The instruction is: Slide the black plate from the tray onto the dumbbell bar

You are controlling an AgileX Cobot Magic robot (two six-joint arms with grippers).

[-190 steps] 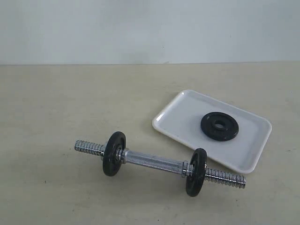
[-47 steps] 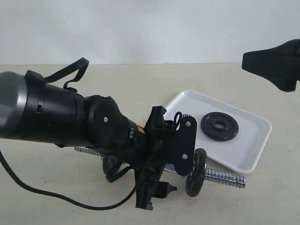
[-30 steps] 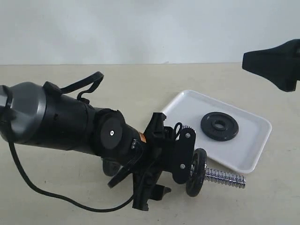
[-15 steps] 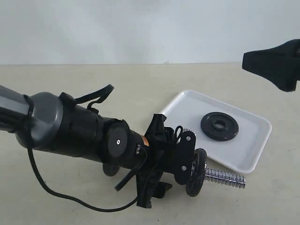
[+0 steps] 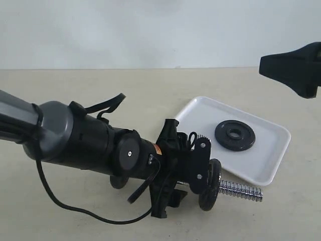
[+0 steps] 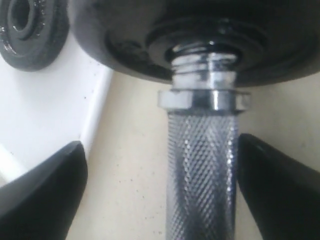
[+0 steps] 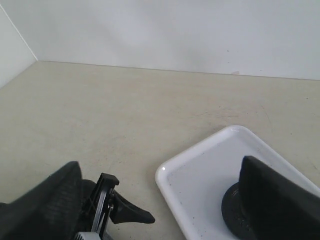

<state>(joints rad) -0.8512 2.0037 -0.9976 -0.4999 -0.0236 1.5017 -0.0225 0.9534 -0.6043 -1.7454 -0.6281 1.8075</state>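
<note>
Left gripper (image 6: 162, 160): low in the centre of the exterior view, jaws spread wide, one finger (image 6: 45, 195) on each side of the dumbbell bar (image 6: 202, 170). Table shows between metal and only one pad, so no squeeze.
Contact: one finger at most, straddling only.
Right gripper (image 5: 293, 68): up in the upper right corner, jaws apart, nothing between them.
Black plate (image 5: 234, 135): flat on the tray (image 5: 200, 120), right of centre, untouched.
Bar: lying on the table in front of the tray, threaded end (image 5: 241, 191) poking out lower right, bare.
</note>
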